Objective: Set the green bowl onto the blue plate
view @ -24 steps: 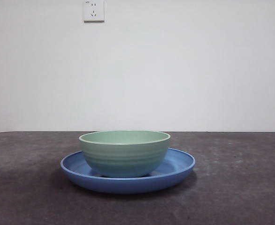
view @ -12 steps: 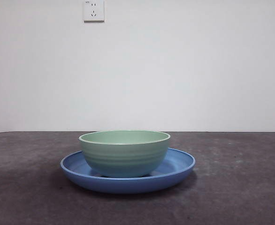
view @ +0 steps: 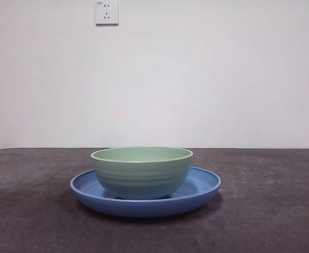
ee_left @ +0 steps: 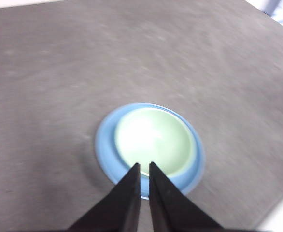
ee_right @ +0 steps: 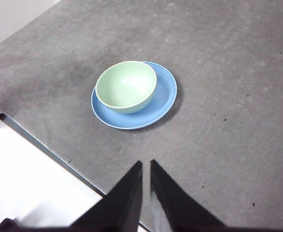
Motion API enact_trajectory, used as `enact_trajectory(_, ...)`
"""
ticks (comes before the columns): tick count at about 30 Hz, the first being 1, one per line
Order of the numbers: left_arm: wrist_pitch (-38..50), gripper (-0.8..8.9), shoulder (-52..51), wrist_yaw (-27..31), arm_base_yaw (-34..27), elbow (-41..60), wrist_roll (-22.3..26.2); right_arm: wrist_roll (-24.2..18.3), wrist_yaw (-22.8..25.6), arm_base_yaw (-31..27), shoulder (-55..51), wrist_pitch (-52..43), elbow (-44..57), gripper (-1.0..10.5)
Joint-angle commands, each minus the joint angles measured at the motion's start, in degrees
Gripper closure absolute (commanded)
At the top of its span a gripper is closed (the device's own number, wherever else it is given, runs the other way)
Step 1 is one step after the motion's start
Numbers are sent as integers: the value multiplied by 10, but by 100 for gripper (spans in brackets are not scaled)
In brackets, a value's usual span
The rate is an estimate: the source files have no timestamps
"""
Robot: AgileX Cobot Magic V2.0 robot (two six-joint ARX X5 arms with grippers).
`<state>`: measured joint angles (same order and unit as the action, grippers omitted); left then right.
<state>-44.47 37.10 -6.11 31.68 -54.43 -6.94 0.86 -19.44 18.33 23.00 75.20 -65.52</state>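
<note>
Green bowl (view: 141, 173) seated upright inside the blue plate (view: 202, 184), base resting on the plate's floor, set slightly toward one side of it rather than dead centre, with a wider band of blue showing on the opposite side in the right wrist view. Plate flat on the dark grey surface (view: 270, 211), nothing else touching it. Bowl empty, pale rim level, faint ridges round its outside. Left claw (ee_left: 144, 166) raised well above the plate, clear of both dishes, tips pressed nearly together with only a thin slit between them; that view blurred, so the exact gap hard to judge. Right claw (ee_right: 146, 165) also high and well away from the plate, out beyond the surface's near edge, tips likewise close together and gripping nothing. White wall behind the plate, with a socket (view: 107, 12) high up on it.
</note>
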Motion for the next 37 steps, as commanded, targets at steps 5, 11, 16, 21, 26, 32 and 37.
enact_trajectory(5,93,786,-67,1,-170,77,44,2,0,3,1,-6,-8,922)
enact_trajectory(11,248,786,-153,69,-289,243,52,2,0,3,1,-6,-8,922)
enact_trajectory(16,342,786,-205,93,-309,374,52,2,0,3,1,-6,-8,922)
enact_trajectory(21,366,786,-262,93,-308,466,52,2,0,3,1,-6,-8,922)
enact_trajectory(26,364,786,-313,93,-308,506,52,2,0,3,1,-6,-8,922)
enact_trajectory(32,363,786,-344,93,-308,523,61,2,0,3,1,-6,-8,922)
enact_trajectory(37,344,786,-369,93,-307,538,65,2,0,3,1,-6,-8,922)
